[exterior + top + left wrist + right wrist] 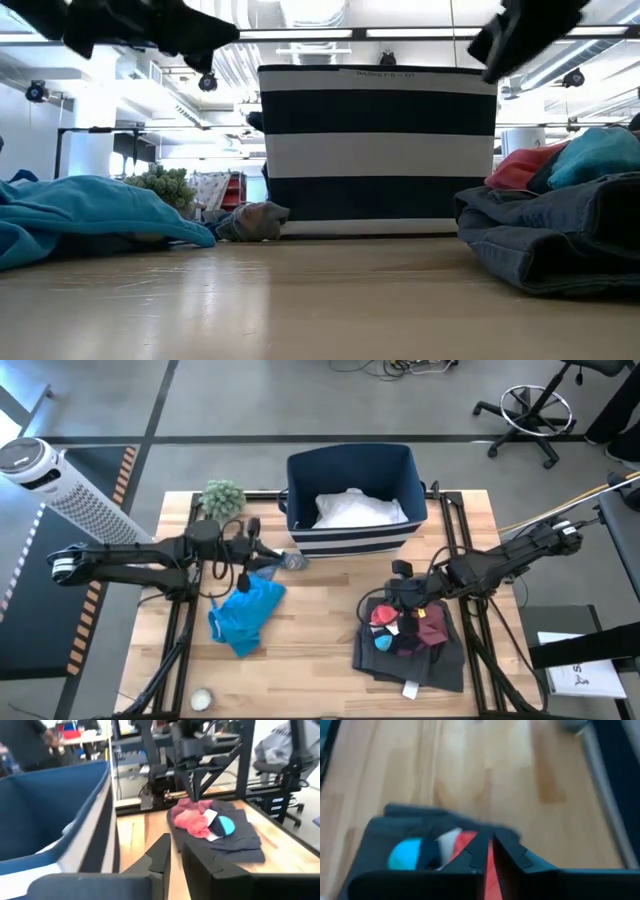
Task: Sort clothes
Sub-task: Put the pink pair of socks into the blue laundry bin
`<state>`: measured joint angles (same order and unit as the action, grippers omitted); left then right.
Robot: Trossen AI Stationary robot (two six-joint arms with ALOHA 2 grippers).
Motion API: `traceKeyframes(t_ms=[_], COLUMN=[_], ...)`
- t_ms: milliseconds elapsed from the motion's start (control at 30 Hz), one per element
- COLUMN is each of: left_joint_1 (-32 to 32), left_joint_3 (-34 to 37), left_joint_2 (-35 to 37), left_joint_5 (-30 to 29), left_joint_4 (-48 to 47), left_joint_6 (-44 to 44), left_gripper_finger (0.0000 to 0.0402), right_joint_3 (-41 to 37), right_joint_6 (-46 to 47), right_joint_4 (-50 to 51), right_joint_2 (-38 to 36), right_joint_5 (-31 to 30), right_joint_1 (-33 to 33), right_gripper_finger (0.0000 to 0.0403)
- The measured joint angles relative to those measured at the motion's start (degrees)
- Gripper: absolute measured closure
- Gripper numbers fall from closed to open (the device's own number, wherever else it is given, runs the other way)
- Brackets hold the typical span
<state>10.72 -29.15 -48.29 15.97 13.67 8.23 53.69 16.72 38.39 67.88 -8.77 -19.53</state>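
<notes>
A bright blue garment (245,612) lies crumpled on the table at left centre, also in the low view (90,215). A small grey piece (293,560) lies by the bin's front left corner (255,220). A white garment (358,510) lies inside the navy striped bin (300,495). A dark charcoal pile (410,650) at the right carries red, maroon and teal pieces (385,622). My left gripper (175,857) is shut and empty, up in the air near the grey piece. My right gripper (489,851) is shut and empty, above the pile's far edge.
A green spiky plant (222,496) stands at the table's far left corner. A small white piece (202,699) lies near the front left edge. Bare wood (320,630) lies between the blue garment and the dark pile.
</notes>
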Motion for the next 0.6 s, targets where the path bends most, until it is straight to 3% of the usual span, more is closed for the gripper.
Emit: traceKeyframes(t_ms=[133,400,600], left_joint_1=[-1.93,-3.45,-3.45], left_joint_3=[4.25,6.48,6.38], left_joint_2=[-0.86,-2.89,-3.30], left_joint_5=[0.00,0.00,-0.35], left_joint_4=[6.66,10.39,11.84], left_joint_6=[0.73,-0.20,-0.39], left_gripper_finger=[0.0338,0.0254,0.0193], right_joint_3=[0.00,0.00,0.00], right_joint_6=[2.87,7.46,5.78], right_joint_4=[5.20,7.95,8.42], right_joint_2=[0.83,3.06,6.73], right_joint_5=[0.36,0.23,0.50], right_joint_1=[-0.36,-0.35,-0.30], right_gripper_finger=[0.0330,0.0201,0.0142])
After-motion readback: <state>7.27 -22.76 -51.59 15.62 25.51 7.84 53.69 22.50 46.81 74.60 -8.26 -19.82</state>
